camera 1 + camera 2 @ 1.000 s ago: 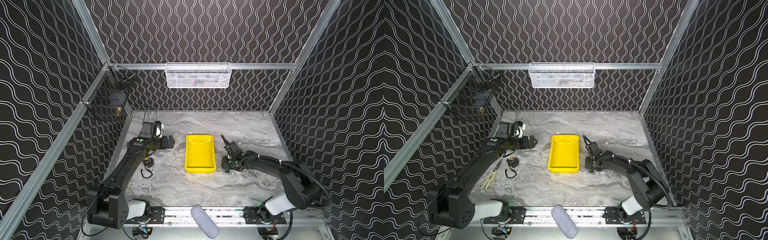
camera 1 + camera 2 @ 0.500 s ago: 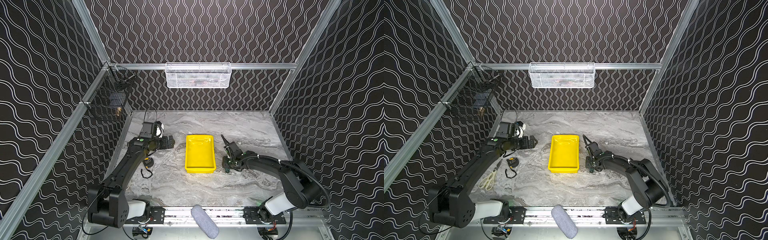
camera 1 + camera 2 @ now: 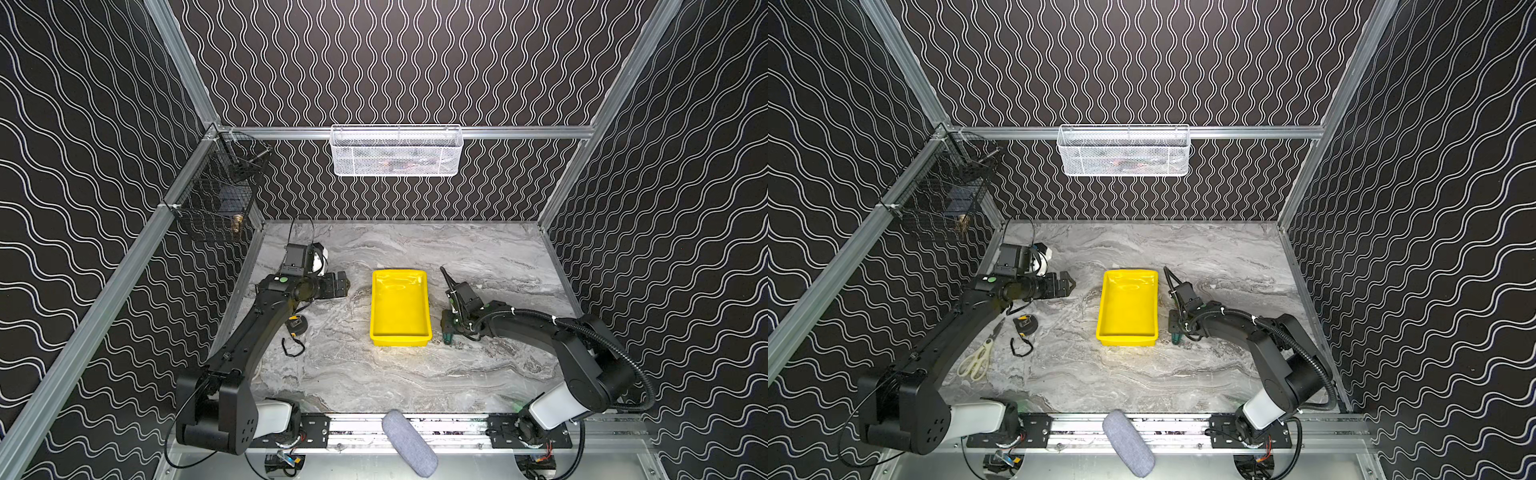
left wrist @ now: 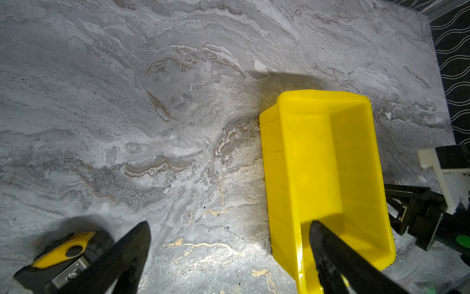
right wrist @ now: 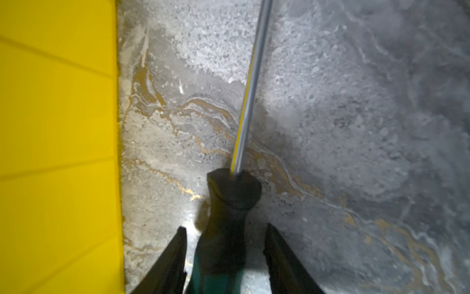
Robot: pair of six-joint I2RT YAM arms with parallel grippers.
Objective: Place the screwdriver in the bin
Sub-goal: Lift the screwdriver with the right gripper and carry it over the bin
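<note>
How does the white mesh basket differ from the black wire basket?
The white mesh basket is long and low; the black wire basket looks shorter and deeper. The white one hangs on the back rail, near its middle; the black one hangs on the side rail by the left arm, at the back corner. The white mesh is fine, the black grid coarser. Both hang above the table and hold things too dim to name.

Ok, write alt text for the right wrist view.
The screwdriver, handle green and black, sits between the two fingers of the right pincer, its metal shaft pointing away over the grey marbled table. The yellow bin stands close beside it. Whether the fingers grip it is unclear.
</note>
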